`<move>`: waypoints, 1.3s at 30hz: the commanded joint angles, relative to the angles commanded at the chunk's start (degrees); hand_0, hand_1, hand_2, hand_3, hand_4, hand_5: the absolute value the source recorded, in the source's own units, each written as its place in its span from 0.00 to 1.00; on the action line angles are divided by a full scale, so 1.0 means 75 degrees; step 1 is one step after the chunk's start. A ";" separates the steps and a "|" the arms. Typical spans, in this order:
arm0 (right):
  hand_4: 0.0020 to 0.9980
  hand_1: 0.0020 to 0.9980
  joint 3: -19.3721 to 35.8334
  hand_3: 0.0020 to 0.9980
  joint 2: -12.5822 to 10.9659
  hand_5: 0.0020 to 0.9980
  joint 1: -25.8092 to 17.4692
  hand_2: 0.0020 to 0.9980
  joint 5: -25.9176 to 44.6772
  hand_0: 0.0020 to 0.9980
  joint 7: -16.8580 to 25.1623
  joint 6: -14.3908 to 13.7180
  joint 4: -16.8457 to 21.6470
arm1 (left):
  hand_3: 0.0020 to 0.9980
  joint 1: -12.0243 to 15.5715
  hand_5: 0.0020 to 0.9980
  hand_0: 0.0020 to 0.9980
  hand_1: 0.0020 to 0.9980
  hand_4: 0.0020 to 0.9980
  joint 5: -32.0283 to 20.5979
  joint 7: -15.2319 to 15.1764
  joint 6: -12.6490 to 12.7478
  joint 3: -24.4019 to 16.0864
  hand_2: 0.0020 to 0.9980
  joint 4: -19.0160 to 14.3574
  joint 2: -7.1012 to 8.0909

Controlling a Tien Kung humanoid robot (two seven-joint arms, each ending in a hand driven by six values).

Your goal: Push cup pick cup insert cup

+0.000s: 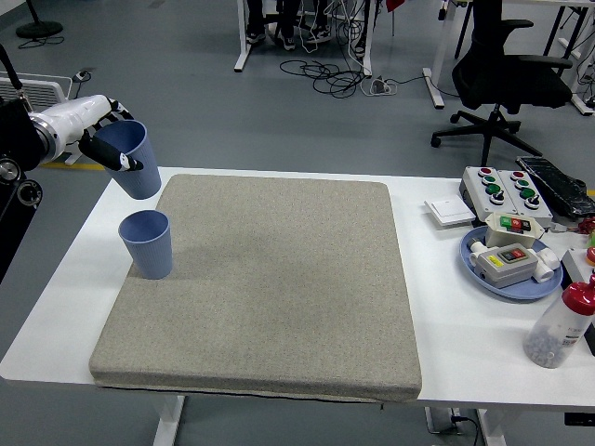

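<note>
Left hand [104,139] was curled around a blue cup [130,160], gripping it near the rim, fingers wrapped on the side facing the arm. Held cup was tilted, mouth toward the upper left, lifted above the table's [446,307] far-left corner, just off the grey mat [270,279]. A second blue cup [148,243] stood upright on the mat's left edge, below the held one in the picture, apart from it. At the table's right: blue plate [476,262] carrying a button box [508,262], a larger button panel [507,192] behind it, a white switch plate [450,213], a red-capped bottle [561,325] near the front edge. Black office chair [507,70] on the floor beyond.
</note>
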 joint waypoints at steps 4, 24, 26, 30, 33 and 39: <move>0.13 0.67 0.0004 0.60 0.0001 0.56 0.0001 0.68 -0.0006 0.74 0.0001 -0.0001 0.0000 | 0.54 0.0068 0.07 0.40 0.55 0.61 -0.0152 0.0106 0.0000 0.0110 0.53 -0.0093 0.0060; 0.13 0.67 0.0056 0.60 0.0011 0.57 -0.0023 0.69 -0.0058 0.74 -0.0004 -0.0002 0.0000 | 0.55 0.0309 0.12 0.39 0.55 0.64 -0.0634 0.0308 0.0000 0.0626 0.53 -0.0199 0.0234; 0.13 0.67 0.0065 0.60 0.0013 0.57 -0.0022 0.69 -0.0072 0.74 -0.0006 -0.0002 0.0000 | 0.55 0.0304 0.12 0.39 0.55 0.64 -0.0608 0.0308 0.0000 0.0644 0.53 -0.0141 0.0224; 0.13 0.68 0.0059 0.60 0.0015 0.57 -0.0022 0.69 -0.0024 0.74 -0.0001 -0.0009 0.0000 | 0.55 0.0349 0.12 0.39 0.55 0.64 -0.0677 0.0325 0.0000 0.0650 0.53 -0.0120 0.0272; 0.13 0.68 0.0064 0.60 0.0015 0.57 -0.0016 0.69 -0.0033 0.74 -0.0002 -0.0009 0.0000 | 0.54 0.0340 0.12 0.39 0.55 0.64 -0.0694 0.0326 0.0000 0.0728 0.53 -0.0112 0.0300; 0.13 0.67 0.0062 0.60 0.0013 0.57 -0.0011 0.69 -0.0044 0.74 -0.0004 -0.0007 0.0000 | 0.54 0.0324 0.12 0.39 0.55 0.64 -0.0758 0.0306 0.0000 0.0881 0.53 -0.0052 0.0305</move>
